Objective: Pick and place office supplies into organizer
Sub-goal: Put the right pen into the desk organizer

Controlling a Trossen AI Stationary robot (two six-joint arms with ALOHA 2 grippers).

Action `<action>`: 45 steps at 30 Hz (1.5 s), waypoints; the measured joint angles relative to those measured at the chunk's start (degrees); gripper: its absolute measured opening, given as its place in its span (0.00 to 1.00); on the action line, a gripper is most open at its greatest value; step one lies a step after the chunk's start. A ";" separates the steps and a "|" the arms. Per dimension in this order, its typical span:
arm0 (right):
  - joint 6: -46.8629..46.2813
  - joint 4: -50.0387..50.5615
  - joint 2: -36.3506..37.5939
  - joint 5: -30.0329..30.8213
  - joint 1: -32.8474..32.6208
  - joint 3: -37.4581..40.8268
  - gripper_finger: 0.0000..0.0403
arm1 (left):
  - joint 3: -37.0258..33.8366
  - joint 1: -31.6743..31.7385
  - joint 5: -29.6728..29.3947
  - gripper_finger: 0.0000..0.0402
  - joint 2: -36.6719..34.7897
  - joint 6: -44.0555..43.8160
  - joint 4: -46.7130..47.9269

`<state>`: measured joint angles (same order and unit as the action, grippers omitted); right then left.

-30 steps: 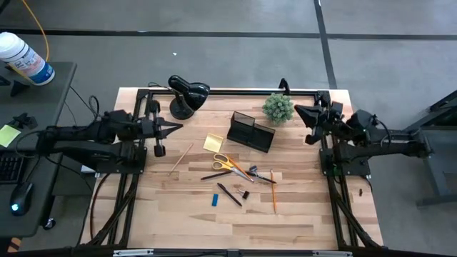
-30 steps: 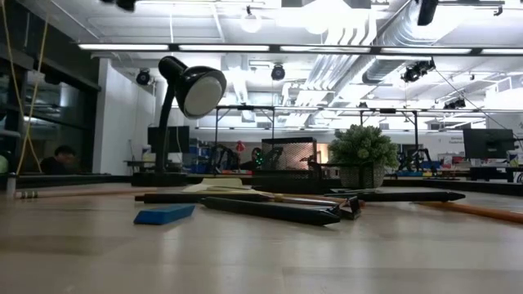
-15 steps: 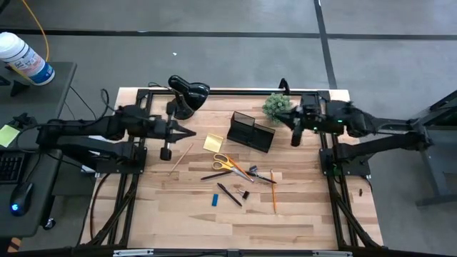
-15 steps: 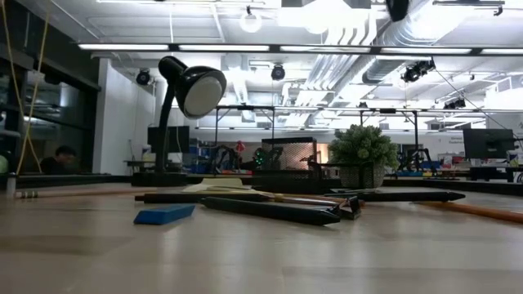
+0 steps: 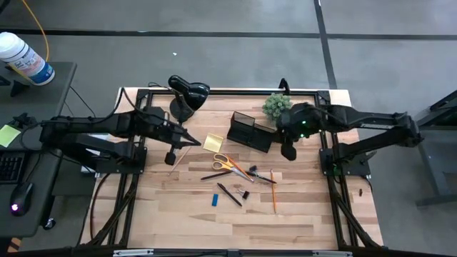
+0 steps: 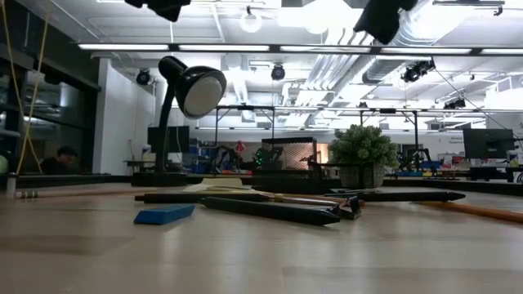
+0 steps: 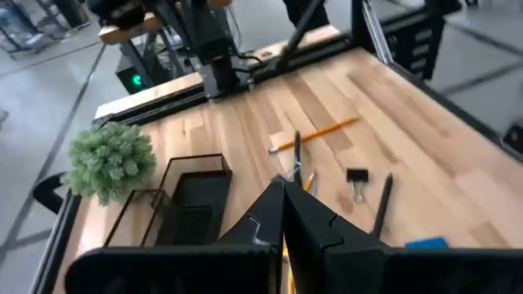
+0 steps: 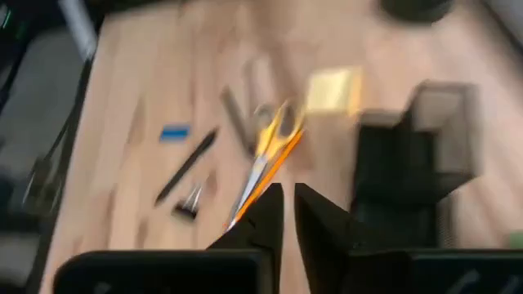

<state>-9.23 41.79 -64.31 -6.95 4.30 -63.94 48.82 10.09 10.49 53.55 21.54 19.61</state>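
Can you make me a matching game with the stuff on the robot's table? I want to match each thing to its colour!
Things:
1. sticky-note pad
2. organizer
3. little block
4. potted plant

Colours:
A. blue
B. green
C. yellow
D. black

Right pairs: 1-C, 2-D, 3-A, 4-B
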 joint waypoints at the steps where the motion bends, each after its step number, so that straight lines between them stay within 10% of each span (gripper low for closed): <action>1: 0.47 0.92 -0.79 -1.52 -0.34 0.00 0.10 | 0.04 0.02 -0.59 0.00 -0.02 0.91 0.54; 16: -3.07 4.83 -16.78 -3.94 -12.63 0.02 0.32 | 0.02 0.04 -13.96 0.00 -0.02 7.19 4.75; 45: -17.88 1.06 -36.63 2.71 -17.43 0.04 0.32 | -0.01 0.02 -11.38 0.00 -0.04 0.66 9.22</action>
<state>-27.11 42.85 -100.94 -4.24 -13.13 -63.90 48.82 10.11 -0.89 53.52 22.20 28.83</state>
